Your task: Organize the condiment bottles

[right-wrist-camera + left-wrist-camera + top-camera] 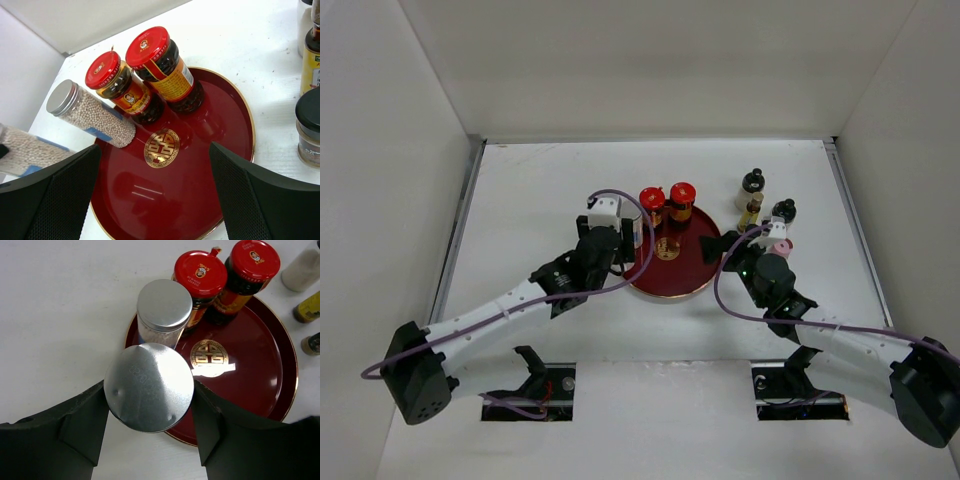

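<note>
My left gripper (149, 396) is shut on a silver-capped cylinder (149, 382) of white beads, held over the left rim of the dark-red tray (265, 375). A second silver-capped cylinder (164, 307) with a blue label stands on the tray beside two red-capped jars (200, 274) (254, 260). In the top view the left gripper (625, 228) is at the tray's left edge. My right gripper (155, 150) is open and empty above the tray's right part (725, 243). Black-capped bottles (752, 181) (784, 210), a yellow-labelled bottle (750, 210) and a pink shaker (780, 247) stand on the table right of the tray.
White walls enclose the table on three sides. The tray's gold emblem (161, 147) and its near half are bare. A black-capped bottle (310, 117) stands close to my right finger (260, 195). A purple cable (620, 194) loops over the left wrist.
</note>
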